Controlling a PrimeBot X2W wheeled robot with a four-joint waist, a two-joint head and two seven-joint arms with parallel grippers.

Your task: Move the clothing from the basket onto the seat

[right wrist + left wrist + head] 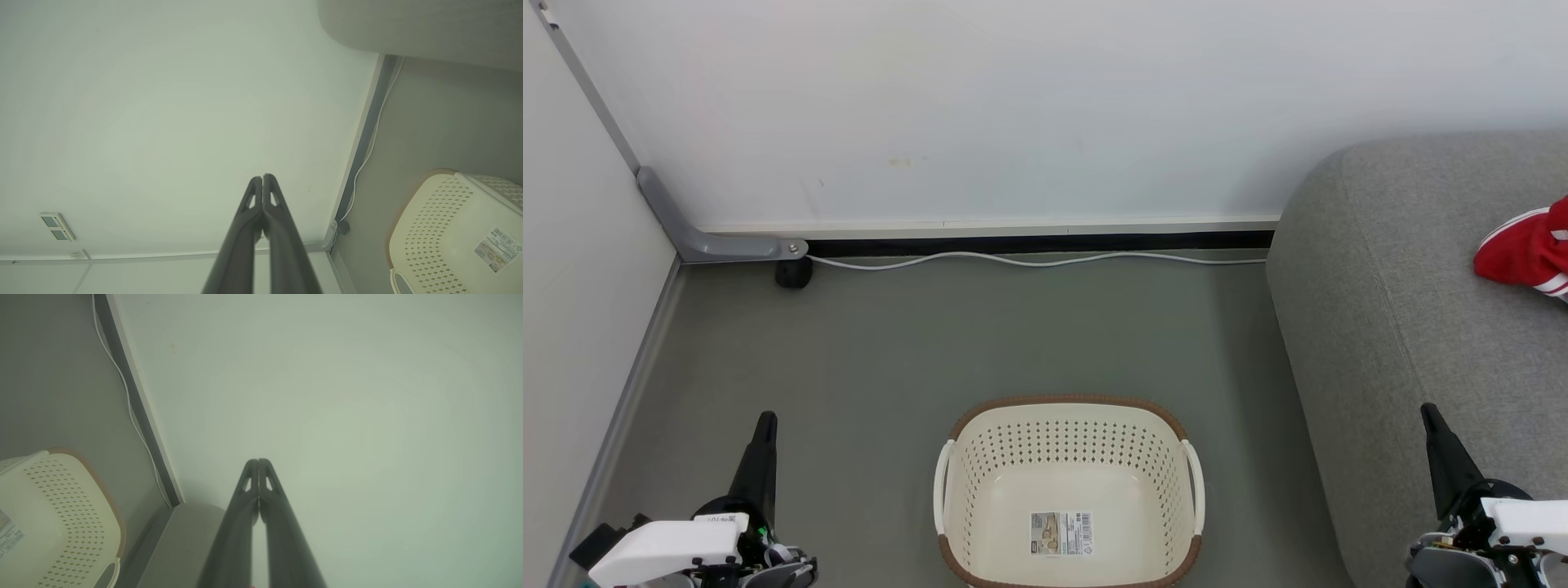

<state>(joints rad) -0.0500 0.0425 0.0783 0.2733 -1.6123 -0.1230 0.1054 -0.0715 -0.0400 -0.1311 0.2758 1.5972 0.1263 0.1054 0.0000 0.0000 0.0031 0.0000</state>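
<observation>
Empty basket (1068, 402) on floor, centre-front of robot, nothing inside but paper label (1060, 532) on its bottom. Red clothing (1525, 249) lies on grey seat (1388, 343) at far right of head view, partly cut off by frame edge, so can't tell how many pcs. Task looks done or nearly. L gripper (765, 420) low, left of basket. R gripper (1431, 415) low right, seen against seat's near side. Both pinched fully closed, nothing between fingers, tips pointing toward wall. Prob parked in rest pose, as nothing is left to grab. White cable (1029, 260) runs along wall base, well apart from basket.
</observation>
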